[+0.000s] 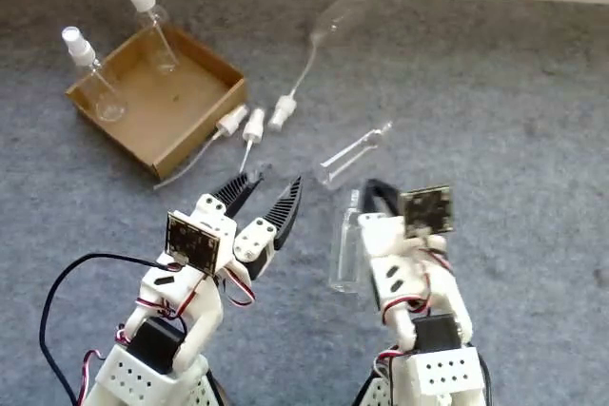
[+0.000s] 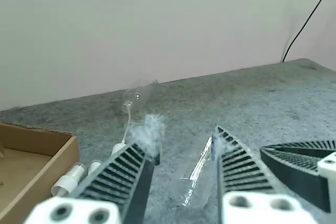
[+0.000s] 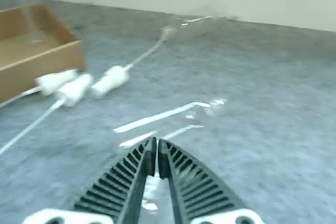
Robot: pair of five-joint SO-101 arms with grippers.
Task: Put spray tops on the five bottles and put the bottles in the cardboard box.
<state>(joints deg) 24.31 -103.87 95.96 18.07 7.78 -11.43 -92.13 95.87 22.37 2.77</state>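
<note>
Looking like a plain robotics lab corner: grey felt covering the table (image 1: 533, 92), bare pale wall (image 2: 157, 24) behind, black cable (image 2: 307, 22) hanging down.

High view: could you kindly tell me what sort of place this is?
Probably an indoor robot test bench: two small arms side by side at a grey carpeted table, a plain wall behind, and a cardboard box.

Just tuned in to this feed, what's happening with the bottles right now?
The right gripper is shut and empty. The left gripper hangs open near three loose white spray tops beside the brown cardboard box. Two capped bottles stand in the box; three more clear bottles are on the grey carpet.
</note>
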